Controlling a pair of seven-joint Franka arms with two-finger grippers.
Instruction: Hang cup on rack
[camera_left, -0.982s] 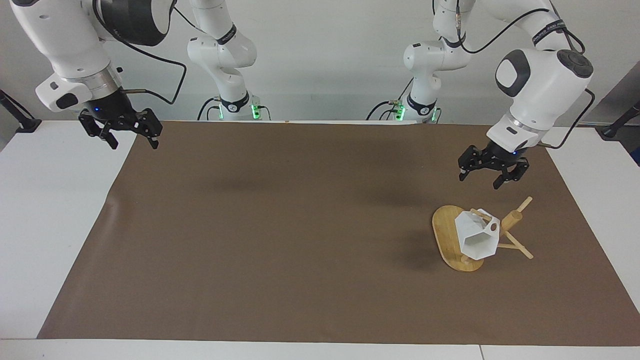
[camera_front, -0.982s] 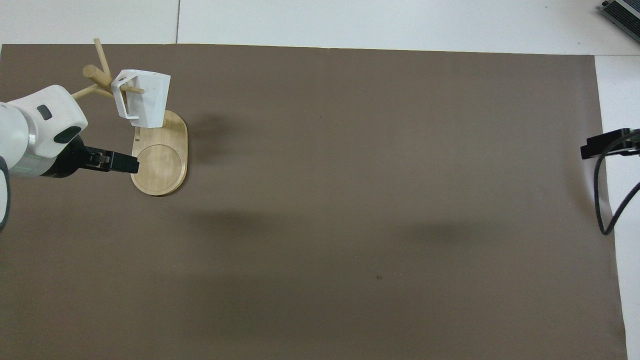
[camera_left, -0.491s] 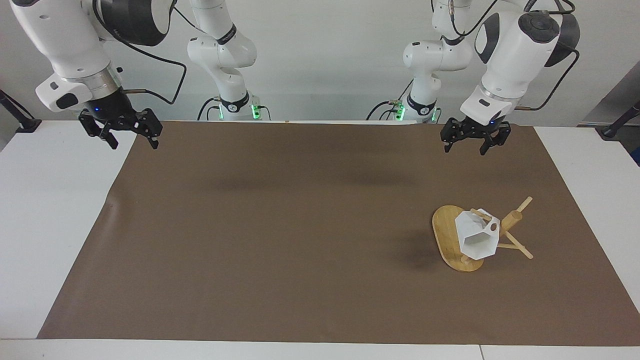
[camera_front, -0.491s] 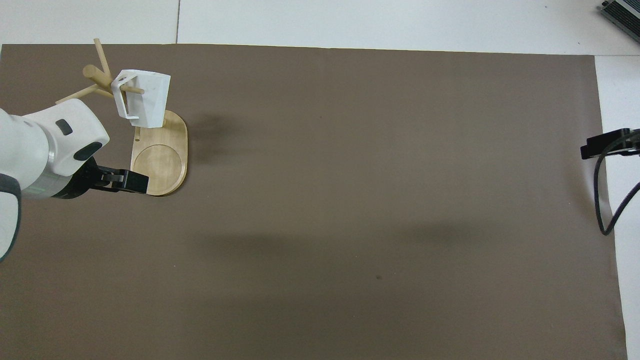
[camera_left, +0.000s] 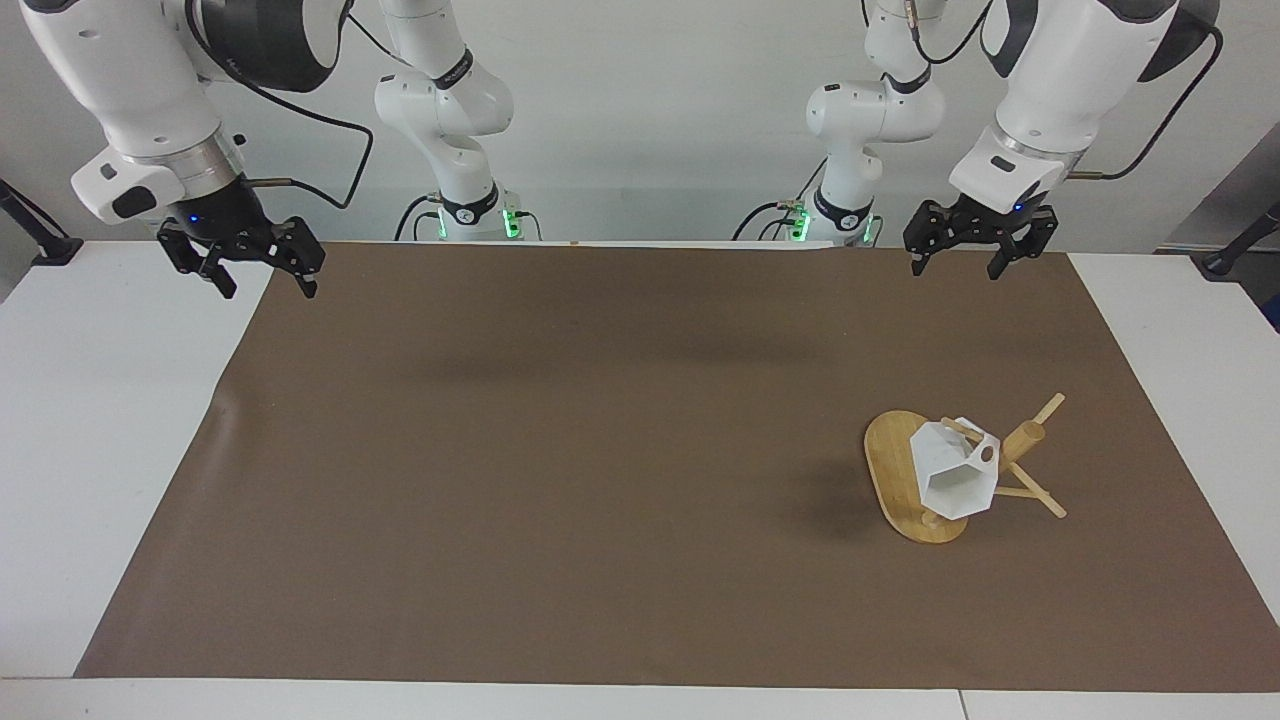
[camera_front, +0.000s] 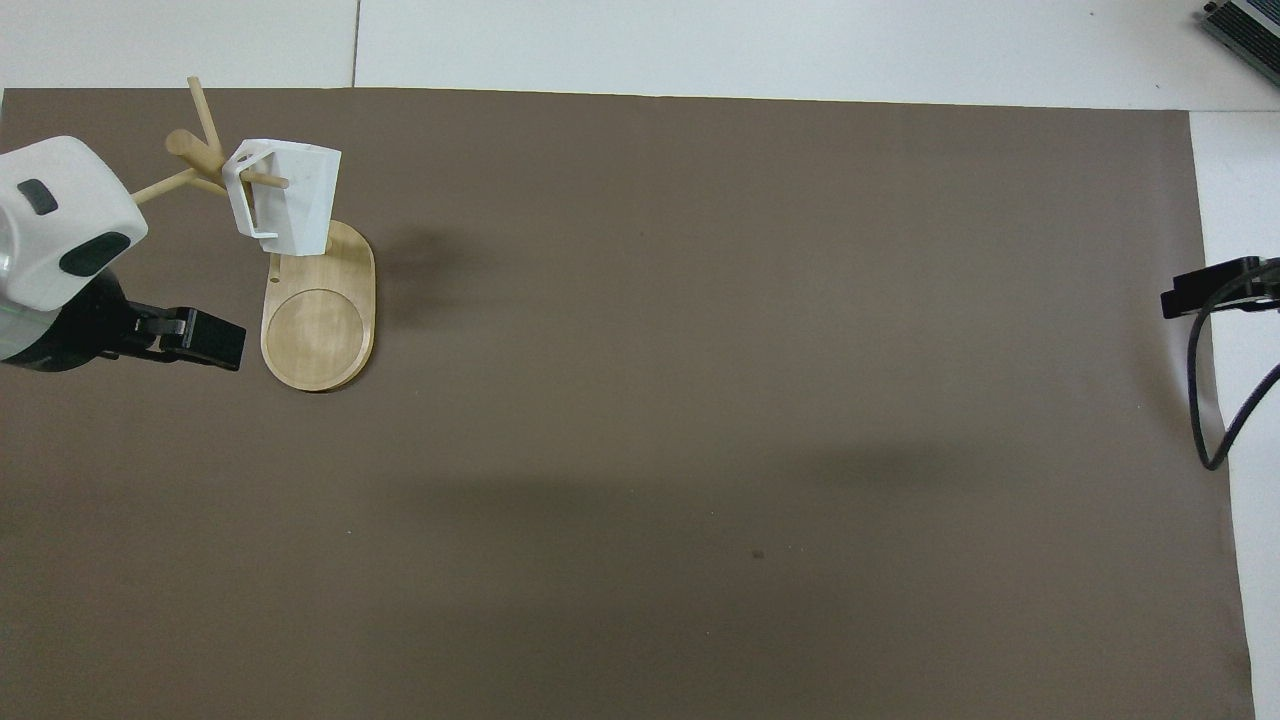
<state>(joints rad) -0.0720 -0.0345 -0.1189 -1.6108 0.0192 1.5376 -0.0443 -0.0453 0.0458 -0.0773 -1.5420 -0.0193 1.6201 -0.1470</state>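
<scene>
The white faceted cup (camera_left: 955, 475) hangs by its handle on a peg of the bamboo rack (camera_left: 1025, 438), tilted above the rack's oval base (camera_left: 888, 458), toward the left arm's end of the table. In the overhead view the cup (camera_front: 290, 200) hangs over the base (camera_front: 320, 335). My left gripper (camera_left: 958, 266) is open and empty, high over the left arm's end of the mat, well clear of the rack; it also shows in the overhead view (camera_front: 205, 340). My right gripper (camera_left: 268, 286) is open and empty and waits over the mat's other end (camera_front: 1205, 288).
A brown mat (camera_left: 600, 450) covers the white table (camera_left: 110, 420). A black cable (camera_front: 1215, 420) hangs at the right arm's end. A grey device (camera_front: 1245, 25) sits at the table corner farthest from the robots.
My left gripper has risen from just above the rack and drawn back toward the robots' edge of the mat. The cup stays hanging on the peg. The right arm has not moved.
</scene>
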